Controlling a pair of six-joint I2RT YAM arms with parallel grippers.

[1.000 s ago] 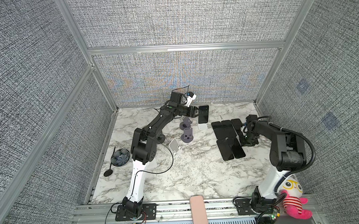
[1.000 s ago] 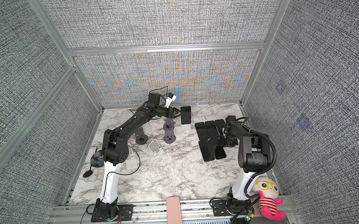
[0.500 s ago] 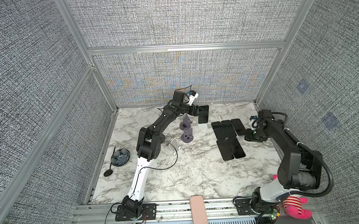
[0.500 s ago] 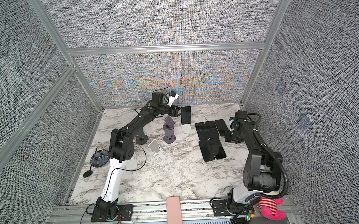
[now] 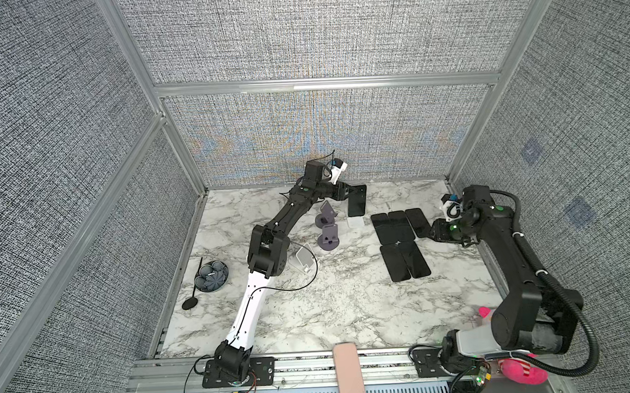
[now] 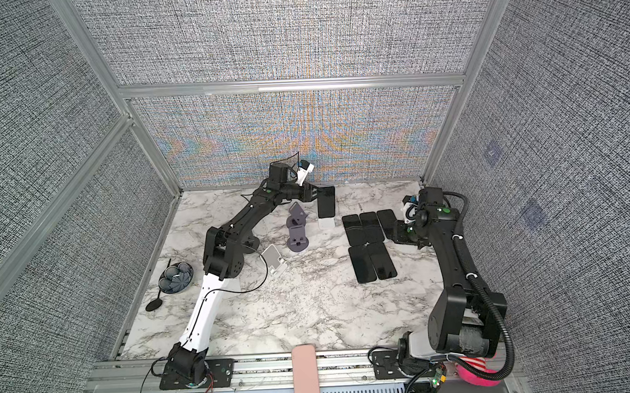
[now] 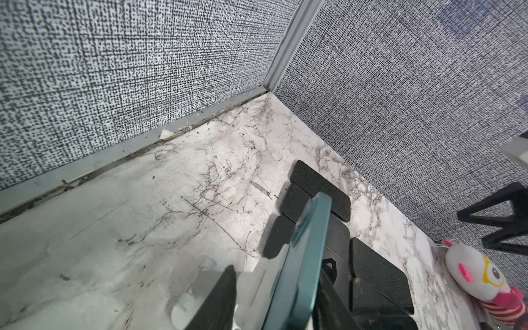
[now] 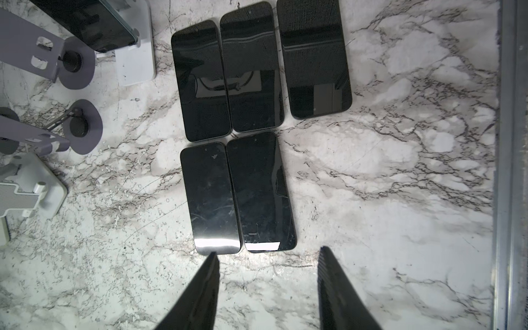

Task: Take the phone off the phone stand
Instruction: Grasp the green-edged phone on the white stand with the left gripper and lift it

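At the white stand [image 5: 356, 223], the left gripper [image 7: 277, 267] has narrowed round the phone [image 5: 356, 204] — gap remains, lifting premature — while the right gripper [image 8: 268, 257] idles open, empty.

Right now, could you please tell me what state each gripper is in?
Left gripper: open, fingers straddling the phone on its stand, not clamped yet.
Right gripper: open, holding nothing.

No readable text, label, brand, number or sign on any surface in view.
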